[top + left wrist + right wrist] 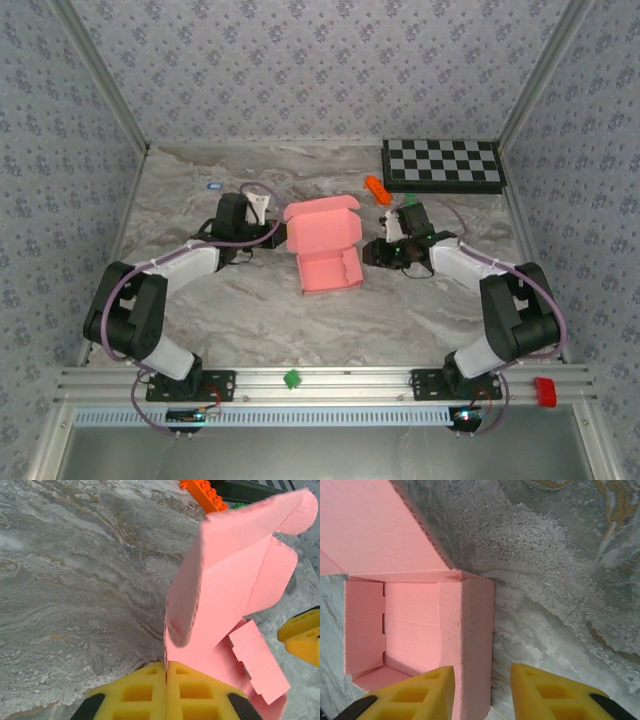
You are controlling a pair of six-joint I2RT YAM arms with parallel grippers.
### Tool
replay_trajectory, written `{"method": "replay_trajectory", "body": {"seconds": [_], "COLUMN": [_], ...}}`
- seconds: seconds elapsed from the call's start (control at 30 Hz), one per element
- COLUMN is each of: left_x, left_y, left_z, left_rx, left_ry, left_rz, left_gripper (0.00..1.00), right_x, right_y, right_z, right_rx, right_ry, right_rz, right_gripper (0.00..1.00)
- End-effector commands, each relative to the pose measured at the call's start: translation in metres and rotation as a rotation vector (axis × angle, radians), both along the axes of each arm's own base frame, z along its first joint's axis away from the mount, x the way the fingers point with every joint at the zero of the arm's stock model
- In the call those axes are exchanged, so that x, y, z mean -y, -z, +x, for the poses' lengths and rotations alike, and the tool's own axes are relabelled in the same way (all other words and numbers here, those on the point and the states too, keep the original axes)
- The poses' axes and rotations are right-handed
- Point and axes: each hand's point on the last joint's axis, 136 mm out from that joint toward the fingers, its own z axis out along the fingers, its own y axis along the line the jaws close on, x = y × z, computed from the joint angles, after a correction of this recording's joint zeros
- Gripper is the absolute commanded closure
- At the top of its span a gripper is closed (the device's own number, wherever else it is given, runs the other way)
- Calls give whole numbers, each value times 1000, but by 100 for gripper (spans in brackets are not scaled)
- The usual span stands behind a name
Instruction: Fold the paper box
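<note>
1. Near edge: a metal rail (330, 385) runs across the front of the table (250, 315). A small green piece (292, 379) sits on it between the two arm bases, and a small red piece (544, 391) sits at its right end
2. Left gripper (270, 234): positioned at the left side of the paper box (328, 268), level with the raised lid. In the left wrist view its yellow fingers (135, 692) are pressed fully together, and the edge of the pink card runs down into the seam between them, so it is clamped on the thin card
3. Right gripper (376, 252): positioned at the right side of the box. In the right wrist view the jaws stand partly apart, astride the box's right wall. One of its yellow fingers (415, 695) is inside the tray and the other is outside over the table. The outer finger is clear of the wall; contact by the inner finger cannot be told. Nothing is gripped
4. Paper box: at mid-table between the two grippers. The tray part is nearer, with walls upright and open to the top. The lid rises from its far edge, tilted, with loose flaps at the top
5. Beyond the box: an orange block (378, 189) lies just behind and to the right, apart from the card
6. Far right corner: a checkerboard (443, 163) lies flat on the table by the back wall
</note>
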Motion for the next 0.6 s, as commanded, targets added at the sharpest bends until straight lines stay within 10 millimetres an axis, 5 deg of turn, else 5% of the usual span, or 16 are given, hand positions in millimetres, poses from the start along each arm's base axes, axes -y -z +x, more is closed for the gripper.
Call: {"method": "replay_trajectory", "body": {"seconds": [0.0,0.57], "left_x": [1,-2], "left_y": [-18,-18], "left_z": [3,0], "left_rx": [54,56], "left_ry": [-16,-29], "left_rz": [-21,-15], "left_gripper": [100,100], "right_x": [-13,-28], "right_y": [-7,9], "right_z": [10,7], "right_rx": [13,-28], "right_ry": [-19,-47], "right_rz": [51,80], "right_gripper": [64,70]}}
